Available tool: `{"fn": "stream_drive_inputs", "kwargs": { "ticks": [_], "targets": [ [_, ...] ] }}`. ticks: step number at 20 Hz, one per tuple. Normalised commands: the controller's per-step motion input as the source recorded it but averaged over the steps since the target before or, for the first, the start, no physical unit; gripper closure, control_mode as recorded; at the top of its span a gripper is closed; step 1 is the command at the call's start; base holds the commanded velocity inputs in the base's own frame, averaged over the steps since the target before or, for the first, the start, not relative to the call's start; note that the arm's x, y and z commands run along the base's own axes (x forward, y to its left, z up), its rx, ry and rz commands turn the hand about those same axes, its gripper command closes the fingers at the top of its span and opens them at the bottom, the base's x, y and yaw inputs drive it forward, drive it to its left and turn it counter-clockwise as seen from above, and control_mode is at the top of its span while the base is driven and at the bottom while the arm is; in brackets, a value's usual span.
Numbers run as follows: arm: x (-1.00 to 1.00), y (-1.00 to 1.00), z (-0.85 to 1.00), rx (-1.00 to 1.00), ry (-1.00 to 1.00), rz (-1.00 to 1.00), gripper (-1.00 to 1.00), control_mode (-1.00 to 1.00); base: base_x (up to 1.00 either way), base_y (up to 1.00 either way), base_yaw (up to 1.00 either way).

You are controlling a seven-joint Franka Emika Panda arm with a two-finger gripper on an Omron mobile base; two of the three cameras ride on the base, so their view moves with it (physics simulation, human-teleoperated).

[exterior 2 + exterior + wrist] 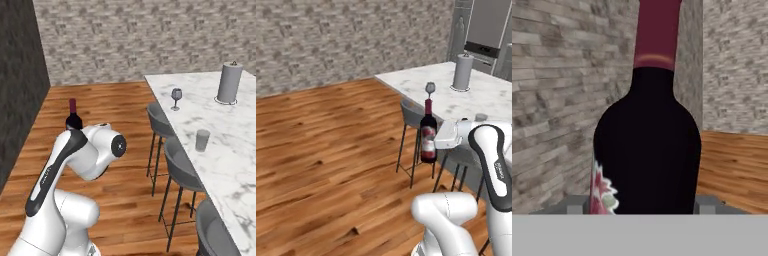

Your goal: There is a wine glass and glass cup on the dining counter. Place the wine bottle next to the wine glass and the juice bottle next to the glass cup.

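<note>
You see the wine bottle upright in mid-air, left of the worktop and over the wooden floor, the jaws pinching its body. On the worktop, the wine glass stands left of the glass cup.

the white marble dining counter carried the wine glass, the glass cup and a grey cylinder, well apart.

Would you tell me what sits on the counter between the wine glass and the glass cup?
Nothing: in the right base view, bare marble counter separates the wine glass from the glass cup.
</note>
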Motion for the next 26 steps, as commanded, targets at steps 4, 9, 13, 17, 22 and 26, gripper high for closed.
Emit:
{"fn": "stream_drive_inputs", "kwargs": {
  "ticks": [4, 9, 13, 17, 22, 26],
  "targets": [
    [0.0, 0.0, 0.0, 0.0, 0.0, 0.0, 1.0, 1.0, 0.67, 0.36, -0.42],
    [0.0, 0.0, 0.0, 0.0, 0.0, 0.0, 1.0, 1.0, 0.67, 0.37, -0.41],
    [0.0, 0.0, 0.0, 0.0, 0.0, 0.0, 1.0, 1.0, 0.67, 0.38, -0.43],
    [0.0, 0.0, 0.0, 0.0, 0.0, 0.0, 1.0, 1.0, 0.64, 0.38, -0.45],
    [0.0, 0.0, 0.0, 0.0, 0.0, 0.0, 1.0, 1.0, 0.63, 0.38, -0.44],
    [0.0, 0.0, 0.0, 0.0, 0.0, 0.0, 1.0, 1.0, 0.62, 0.38, -0.44]
  ]
}}
